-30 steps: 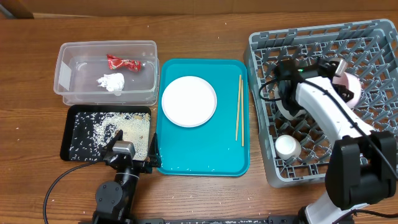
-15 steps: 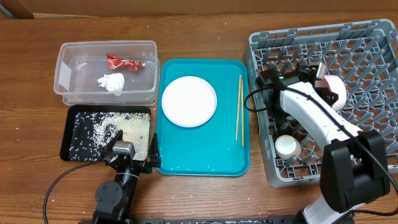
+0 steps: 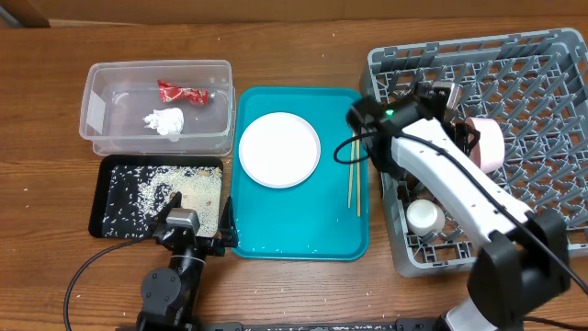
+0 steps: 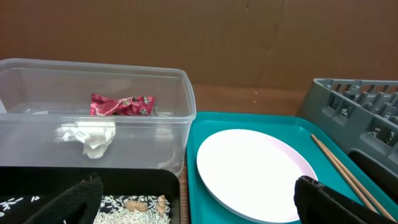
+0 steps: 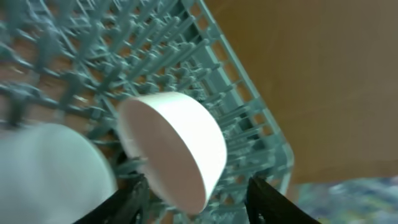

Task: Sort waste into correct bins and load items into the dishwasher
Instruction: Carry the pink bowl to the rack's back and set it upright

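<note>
Two sets of fingers, two very different stories. Nearest us, the left fingers [image 4: 329,202] are spread as wide as they go and hold nothing, parked by the corner where the shallow black rectangular tray [image 3: 99,198] meets the teal serving tray [image 3: 303,234]. That black tray carries the loose white rice-like grains [image 3: 188,193]. Near right, a small white cup [image 3: 424,215] sits in the big grey plastic dish rack [image 3: 551,64]. Midway up the desk [image 3: 294,37], the round pinkish-white plate [image 3: 278,150] and the thin wooden chopsticks [image 3: 353,165] wait on the teal tray.

Now the news: a second ago the right fingers [image 5: 268,198] were pinched on a small pinkish-white bowl [image 3: 487,142]. They've parted, and the arm has swung back toward the rack's left wall. The bowl stands on its edge among the pegs, with daylight between it and one finger. A blurred pale shape [image 5: 50,168] beside it may be the second bowl; I can't say.

Furthest out, the clear rectangular plastic tub [image 3: 92,101] holds the crumpled red wrapper [image 3: 179,92] and the crumpled white tissue [image 3: 165,121]. So the waste looks sorted and one more bowl is racked; the plate and chopsticks look like what remains.
</note>
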